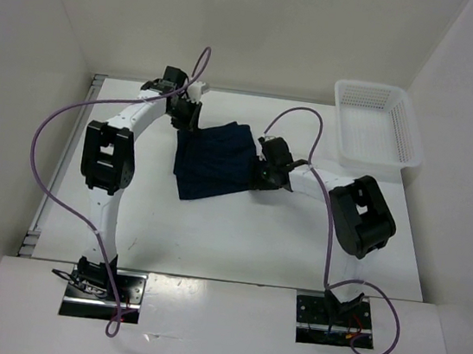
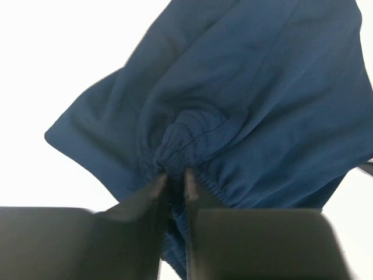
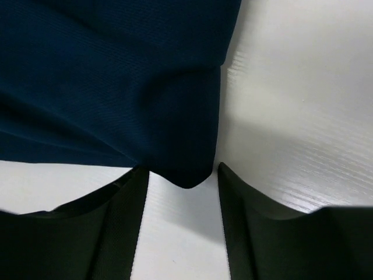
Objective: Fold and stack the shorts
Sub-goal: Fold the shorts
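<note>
Navy, wrinkled soft-cloth shorts (image 1: 214, 160) lie on the white tabletop (image 1: 238, 230); the left claw (image 2: 175, 178) pinches their gathered waistband; the right claw (image 3: 182, 172) stands open around a cloth corner.

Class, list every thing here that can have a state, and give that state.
shorts: wrinkled, lying on the table, waistband bunched
left hand: shut on the shorts' waistband
right hand: open around a corner of the shorts
basket: upright, apart from the shorts
</note>
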